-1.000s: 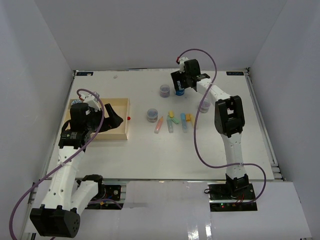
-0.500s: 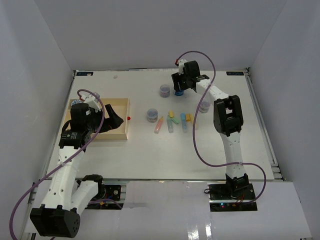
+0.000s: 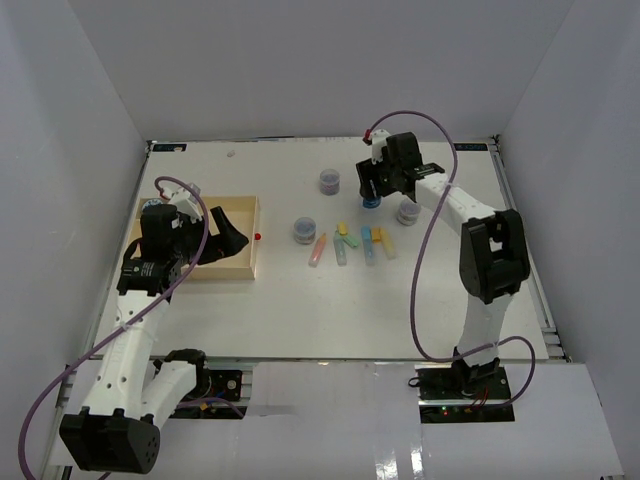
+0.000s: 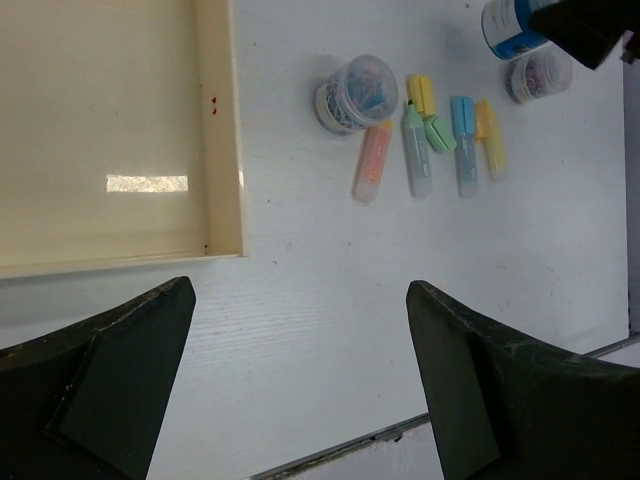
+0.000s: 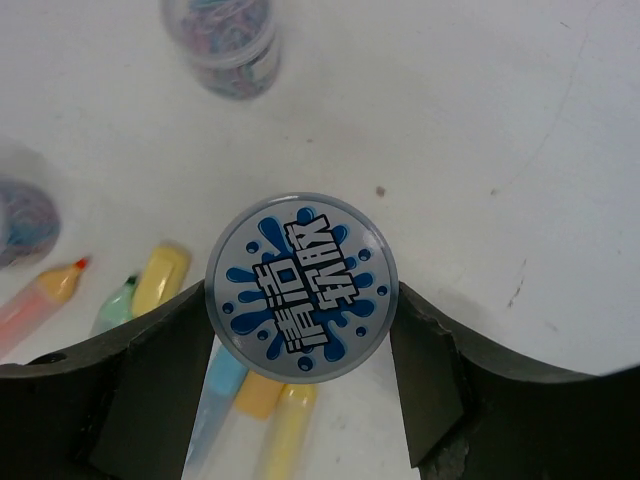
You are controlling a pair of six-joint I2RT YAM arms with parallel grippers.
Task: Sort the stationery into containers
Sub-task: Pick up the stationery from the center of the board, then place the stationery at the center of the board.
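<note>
At the 9 o'clock side of the table we see the tray. The left hand hangs over it, jaws spread wide and holding nothing.

Near the middle of the table the pastel sticks lie in a row: pink, green, yellow, blue and orange. The first grey-purple jar stands just beside the row's 10 o'clock end. The second grey-purple jar stands apart at 12 o'clock from it.

At about 1 o'clock from the sticks, the right hand grips the blue-lidded jar, a finger pressed to each side. In the wrist view the lid overlaps the blue and orange sticks. The third grey-purple jar stands near the held jar, at its 4 o'clock.
</note>
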